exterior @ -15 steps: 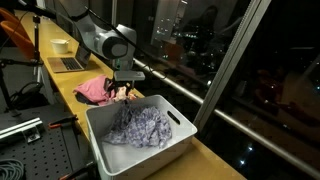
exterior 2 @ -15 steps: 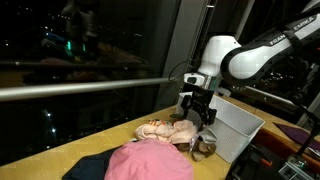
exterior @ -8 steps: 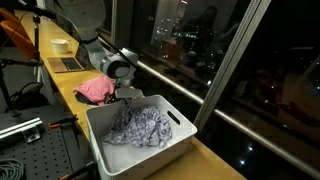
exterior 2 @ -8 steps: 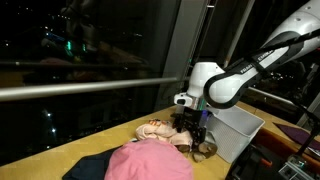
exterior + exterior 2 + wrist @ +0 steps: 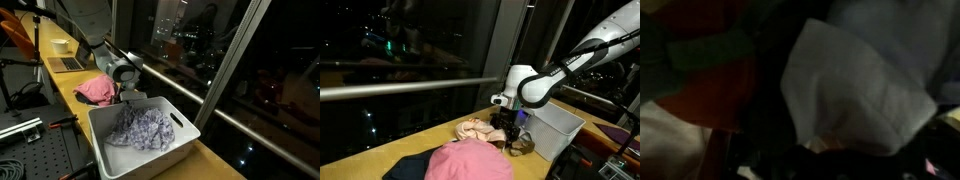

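Observation:
My gripper is pushed down into a pile of clothes on the yellow table, right beside the white bin. Its fingers are buried in the cloth, so I cannot tell whether they are open or shut. In the exterior views it sits between a pink garment and the bin's near corner. A peach cloth lies just beside the fingers. The wrist view is dark and blurred, filled by a pale cloth and a reddish one.
A purple patterned cloth lies inside the bin. A large pink garment and a dark blue one lie in the foreground. A laptop and a cup stand further along the table. A window and railing run alongside.
The arm has come down from above the clothes pile, and the gripper has sunk into the cloth beside the bin. The peach cloth has been pressed and shifted a little.

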Robot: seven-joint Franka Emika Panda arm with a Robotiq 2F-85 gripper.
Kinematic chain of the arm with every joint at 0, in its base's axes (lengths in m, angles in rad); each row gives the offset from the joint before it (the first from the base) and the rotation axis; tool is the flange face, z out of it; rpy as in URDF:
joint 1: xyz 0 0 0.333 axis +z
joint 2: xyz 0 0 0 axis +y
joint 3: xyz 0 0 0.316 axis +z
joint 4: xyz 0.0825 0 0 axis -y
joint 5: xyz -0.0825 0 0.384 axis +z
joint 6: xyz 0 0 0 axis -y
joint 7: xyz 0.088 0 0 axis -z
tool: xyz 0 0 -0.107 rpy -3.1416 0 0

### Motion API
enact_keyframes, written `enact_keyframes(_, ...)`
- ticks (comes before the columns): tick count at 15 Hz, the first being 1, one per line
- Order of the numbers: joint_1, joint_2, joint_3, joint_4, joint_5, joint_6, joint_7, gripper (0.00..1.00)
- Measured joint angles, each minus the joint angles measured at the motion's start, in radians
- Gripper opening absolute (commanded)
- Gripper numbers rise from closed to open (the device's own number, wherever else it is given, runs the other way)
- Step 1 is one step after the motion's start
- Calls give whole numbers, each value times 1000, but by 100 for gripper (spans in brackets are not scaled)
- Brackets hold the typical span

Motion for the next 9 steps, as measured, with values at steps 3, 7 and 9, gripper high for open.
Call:
enact_keyframes(3, -20, -21, 16, 5, 1, 0, 1, 28)
enact_keyframes(7, -32, -99, 34, -9, 5, -11, 3, 2)
enact_keyframes(9, -40, -163, 41, -32, 15, -21, 3, 4)
